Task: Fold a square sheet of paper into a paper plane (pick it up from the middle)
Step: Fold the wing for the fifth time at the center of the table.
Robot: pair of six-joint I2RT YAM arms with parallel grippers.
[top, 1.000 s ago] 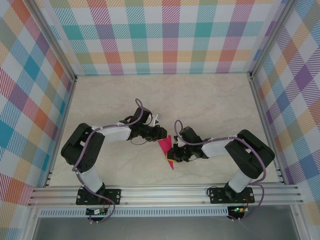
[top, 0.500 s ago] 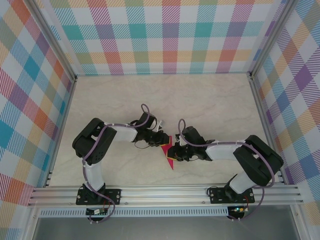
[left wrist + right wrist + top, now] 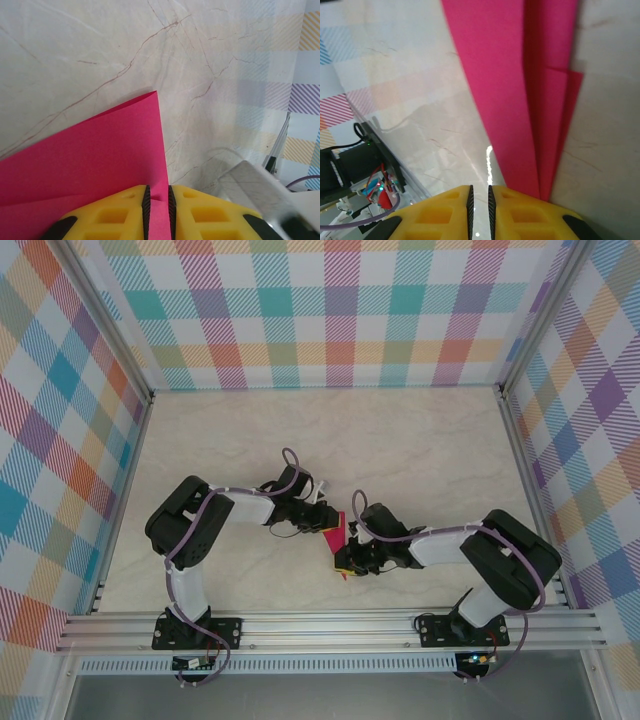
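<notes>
left wrist view, left gripper (image 3: 158,197) pinching folded pink paper (image 3: 100,150), right gripper (image 3: 480,195) nearly pressed together on nothing, paper just beside it

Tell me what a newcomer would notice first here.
The folded magenta paper blazes against the pale marble table, between the two arms. In the left wrist view the yellow-fingered left gripper pinches its edge; the right gripper sits at its layered folds, gripping nothing.

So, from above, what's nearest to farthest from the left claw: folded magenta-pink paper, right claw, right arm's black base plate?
1. folded magenta-pink paper, held in the left claw
2. right claw, just beside, right
3. right arm's black base plate, near edge
</notes>
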